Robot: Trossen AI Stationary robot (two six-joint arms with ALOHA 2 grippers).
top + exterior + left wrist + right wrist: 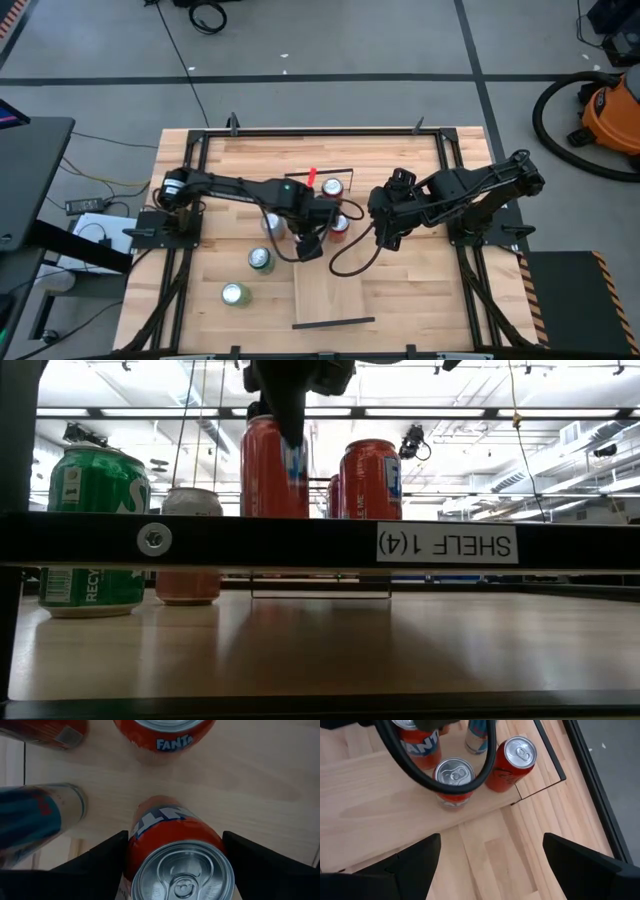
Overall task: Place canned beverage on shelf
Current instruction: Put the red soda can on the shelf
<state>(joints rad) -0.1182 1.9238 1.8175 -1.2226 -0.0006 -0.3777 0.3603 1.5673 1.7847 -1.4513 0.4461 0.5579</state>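
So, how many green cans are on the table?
2. One green can stands on the slatted tabletop just left of the shelf; the other green can stands farther out from it. More may be hidden.

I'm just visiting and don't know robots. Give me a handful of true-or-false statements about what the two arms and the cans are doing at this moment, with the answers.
1. The left gripper has an orange Fanta can between its fingers. True.
2. The right gripper is holding a can. False: it is open and empty, above the wooden tabletop just off the shelf.
3. Two green cans stand on the tabletop, off the shelf. True.
4. The shelf has no cans on it yet. False: several cans already stand on it, among them a red can near its wire rail.
5. The green cans lie on their sides. False: their tops face up; they stand upright.
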